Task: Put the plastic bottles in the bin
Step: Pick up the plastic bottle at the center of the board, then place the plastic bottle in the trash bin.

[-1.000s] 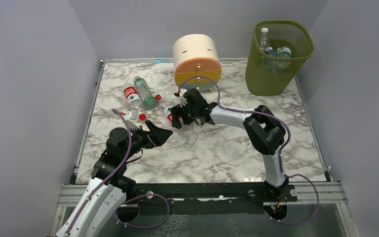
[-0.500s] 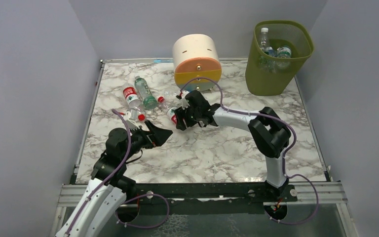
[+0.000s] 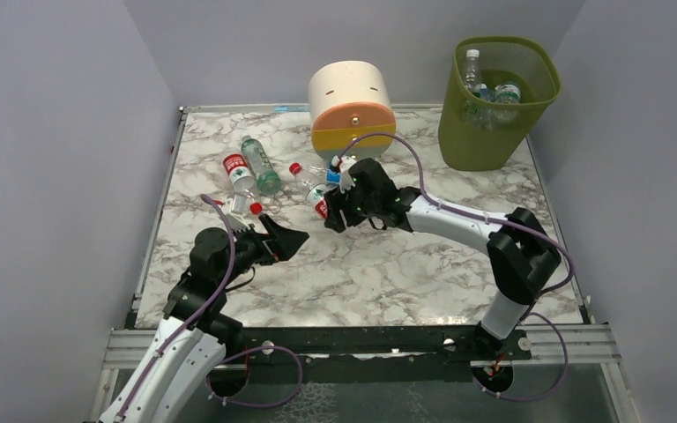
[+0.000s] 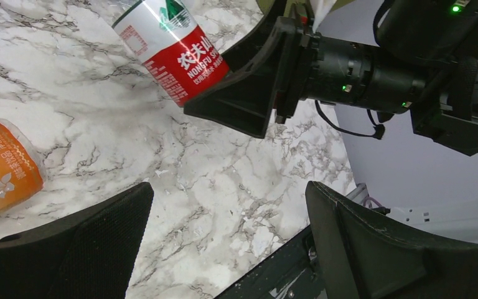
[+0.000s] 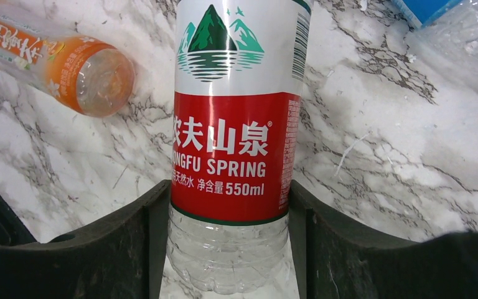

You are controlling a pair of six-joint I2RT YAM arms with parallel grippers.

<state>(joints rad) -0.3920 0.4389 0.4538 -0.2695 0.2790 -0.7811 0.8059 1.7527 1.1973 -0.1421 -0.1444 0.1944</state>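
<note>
Since the right hand (image 3: 335,211) is clamped on a red-label bottle (image 5: 233,143), its long axis running out along the fingers (image 5: 131,237), what matters is the bin (image 3: 480,145): it stands well off to that hand's right, by the far corner of the table (image 3: 458,256). The drawer unit (image 3: 351,106) sits just behind; bare marble lies rightward. The left hand (image 3: 284,240) gapes wide, empty, farther from the bin.
</note>
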